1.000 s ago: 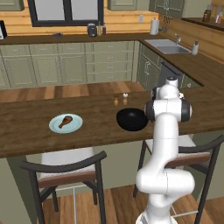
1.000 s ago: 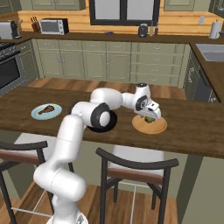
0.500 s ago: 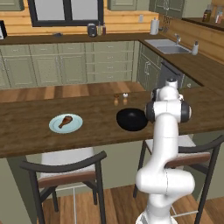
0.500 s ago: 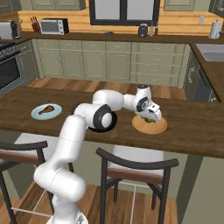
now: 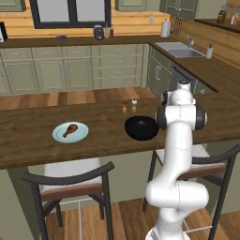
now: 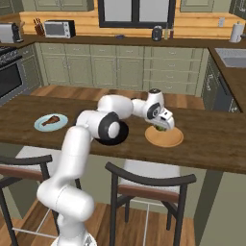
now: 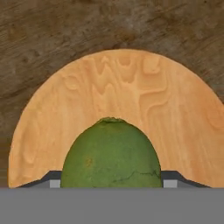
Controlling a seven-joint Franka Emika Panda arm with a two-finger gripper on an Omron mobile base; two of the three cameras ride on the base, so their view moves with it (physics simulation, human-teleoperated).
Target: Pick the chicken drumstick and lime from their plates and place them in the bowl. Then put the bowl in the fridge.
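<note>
- Lime (image 7: 111,155): round, no clear long axis; held just above orange-tan wooden plate (image 7: 131,100), bottom centre of hand view.
- Gripper (image 6: 163,126) low over that plate; fingertips (image 7: 52,180) grip the lime on both sides.
- Chicken drumstick (image 5: 70,130) on pale blue plate (image 5: 58,136), left on worktop (image 5: 28,136), bone end toward lower left.

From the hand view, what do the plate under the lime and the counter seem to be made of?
The plate looks like light unfinished wood: orange-tan with wavy grain lines and a matte face. The counter looks like dark stained wood, with streaky brown grain and little shine. The lime has dull green, slightly mottled peel.
</note>
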